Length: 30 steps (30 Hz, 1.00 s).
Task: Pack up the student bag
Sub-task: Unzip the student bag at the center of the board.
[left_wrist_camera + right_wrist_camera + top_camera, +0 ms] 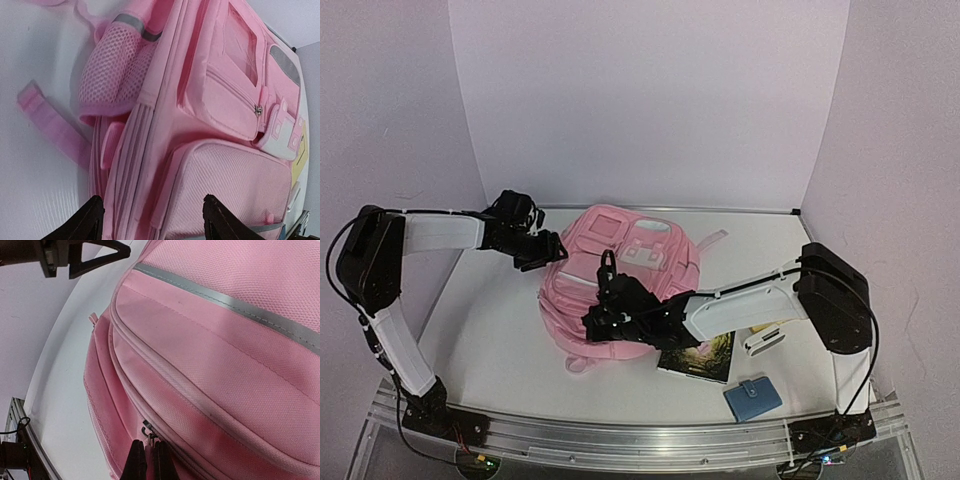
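While the blue wallet [752, 398] and the book [700, 356] lie loose on the table [490, 340] near the front edge, nothing looks packed yet. A yellow item [761, 322] and a small white one [763, 341] just past them are also out, and both are too small to name. Every zip in view on the bag [620, 262] is closed, so my judgement is that the task is at its start: the bag has to be opened, then each item put in, then the bag closed.

Further in, the right gripper [148, 454] is at the bag's near edge. Its fingers are pinched almost together, and the zip pull [146, 430] appears to run down between them, so I take it to be clamped on that pull.

The bag lies flat in the middle of the table with its front pockets facing up.

Beyond it, the left gripper [152, 202] hovers over the bag's far left side by the mesh pocket [107, 75]. Its fingers are spread wide, holding nothing and touching nothing that I can see.
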Each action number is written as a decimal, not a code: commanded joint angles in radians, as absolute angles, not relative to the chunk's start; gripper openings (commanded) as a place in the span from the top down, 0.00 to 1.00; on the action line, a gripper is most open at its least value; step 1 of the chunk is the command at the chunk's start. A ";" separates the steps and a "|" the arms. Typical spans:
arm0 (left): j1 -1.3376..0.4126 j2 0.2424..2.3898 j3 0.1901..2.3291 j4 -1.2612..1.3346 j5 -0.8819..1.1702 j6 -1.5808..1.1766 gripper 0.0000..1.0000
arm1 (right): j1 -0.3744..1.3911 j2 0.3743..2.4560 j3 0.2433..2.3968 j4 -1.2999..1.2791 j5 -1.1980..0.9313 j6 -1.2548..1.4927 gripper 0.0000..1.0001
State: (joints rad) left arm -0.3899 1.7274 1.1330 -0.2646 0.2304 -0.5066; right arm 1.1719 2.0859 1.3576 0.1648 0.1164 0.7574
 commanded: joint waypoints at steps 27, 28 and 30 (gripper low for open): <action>-0.350 1.732 1.042 -0.107 0.327 -0.501 1.00 | 1.078 2.046 1.323 0.129 0.246 0.774 1.00; -0.351 1.685 0.993 -0.091 0.320 -0.536 1.00 | 1.061 2.047 1.320 0.129 0.245 0.769 1.00; -0.353 1.595 0.887 -0.049 0.312 -0.607 1.00 | 1.028 2.046 1.314 0.128 0.240 0.754 1.00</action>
State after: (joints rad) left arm -0.3376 1.7835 1.0533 -0.0372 0.2918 -0.4789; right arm 1.1413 2.0583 1.3271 0.1138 0.1511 0.7811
